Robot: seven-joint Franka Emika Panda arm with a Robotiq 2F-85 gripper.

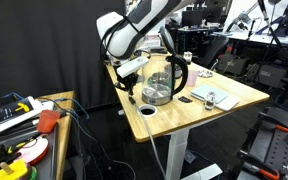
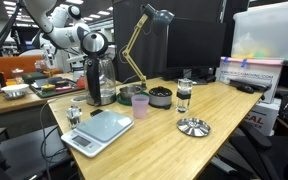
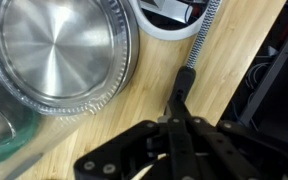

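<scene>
The claw [image 3: 179, 100] is clenched with the black end of a braided cable between its black fingers, over bare wood. It hangs low over the light wooden table [image 1: 229, 98], just beside the clear glass kettle with a black handle [image 1: 162, 84]. From the pictures I can tell that its fingers do not touch the kettle.

In the wrist view the kettle's round steel disc [image 3: 59, 50] fills the upper left, with the shut fingertips just to its right. Past the fingertips lie a white ring set in the table top [image 3: 169, 28] and the braided black-and-white cable [image 3: 209, 30] running beside it.

In an exterior view the kettle [image 2: 102, 85] stands at the far left of the table, under the white robot arm [image 2: 79, 38]. To its right come a pale lilac cup [image 2: 139, 104], a black round dish [image 2: 160, 97] and a small glass holding something dark [image 2: 184, 95]. Nearer the front edge lie a flat grey digital scale [image 2: 97, 131] and a round steel lid [image 2: 193, 126], well apart from the kettle.
</scene>
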